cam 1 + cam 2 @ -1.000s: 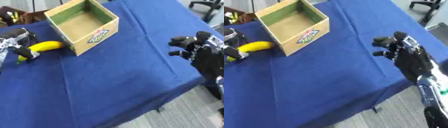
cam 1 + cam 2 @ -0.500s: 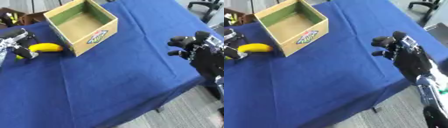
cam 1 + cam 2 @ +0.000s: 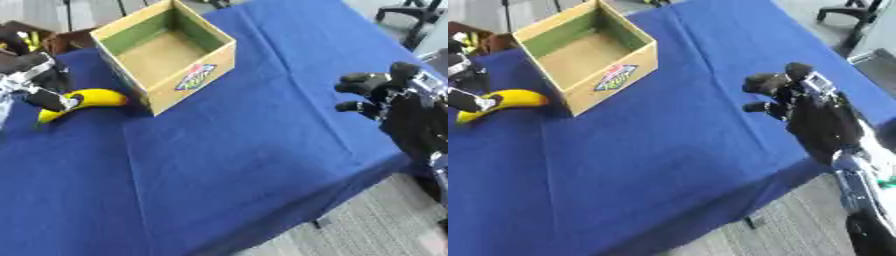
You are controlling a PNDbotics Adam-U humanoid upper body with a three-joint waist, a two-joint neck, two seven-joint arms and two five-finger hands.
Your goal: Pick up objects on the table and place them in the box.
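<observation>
- Banana [image 3: 85, 101]: lies on the blue cloth of the table [image 3: 227, 165], just beside the left wall of the box, its far end near the box's lower corner. Its place against the box matches the pictures of half a second and a second ago.
- Left hand [image 3: 42, 86]: at the left edge, fingers curled onto the banana's near half, one dark finger lying across the yellow skin. Compared with a second ago, the hand is in about the same place; the grasp appears to be closing, though the banana does not look lifted yet.
- Box [image 3: 166, 52]: open wooden box with green inner walls and a brown floor, nothing visible inside, a coloured label on its near face. It stands at the far left of the table.
- Meaning for the task: judged from this, the pick is under way and the placing is still to come; the lift must clear the box wall that stands directly beside the fruit.
- Right hand [image 3: 798, 97]: held above the table's right edge, well apart from banana and box, fingers bent and holding nothing. Its pose is as in the earlier pictures.
- Difference between views: the right eye view shows the right forearm running down past the table edge toward the grey floor; the left eye view cuts it off, yet shows more of the left hand.
</observation>
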